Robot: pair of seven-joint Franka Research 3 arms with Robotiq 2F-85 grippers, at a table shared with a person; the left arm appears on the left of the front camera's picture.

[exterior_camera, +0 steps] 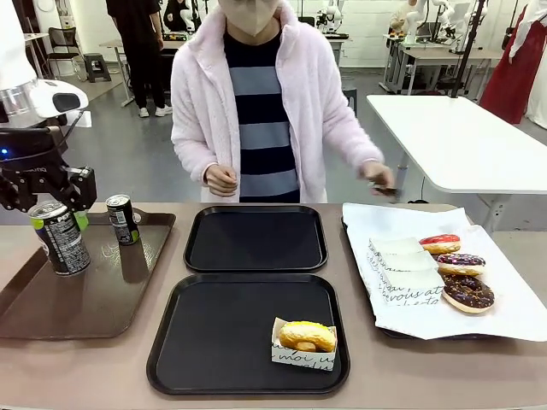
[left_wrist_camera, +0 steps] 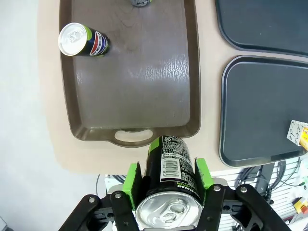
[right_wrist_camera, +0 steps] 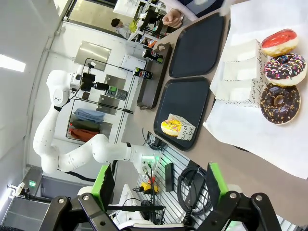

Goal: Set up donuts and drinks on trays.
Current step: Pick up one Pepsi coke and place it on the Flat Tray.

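Can (left_wrist_camera: 169,161) — between pads (left_wrist_camera: 131,179) of left claw (left_wrist_camera: 166,174)

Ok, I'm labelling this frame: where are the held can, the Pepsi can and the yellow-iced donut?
held can (left_wrist_camera: 169,161), left wrist view, its printed side.
Pepsi can (left_wrist_camera: 73,37), left wrist view, its silver top.
yellow-iced donut (exterior_camera: 308,331), front view, its icing.

We are in a robotics lab, an open work hall rather than a home or a shop. We take the beige table (exterior_camera: 85,367) as our landmark. Beside its near edge a white robot arm (right_wrist_camera: 53,130) rises, and below that edge we see black cables (right_wrist_camera: 187,185) looped against a wire grid panel (right_wrist_camera: 180,156). Beyond its far side lie a bare grey floor (exterior_camera: 128,154), a plain white work table (exterior_camera: 461,137) and, farther back, a dark stool (exterior_camera: 94,67).
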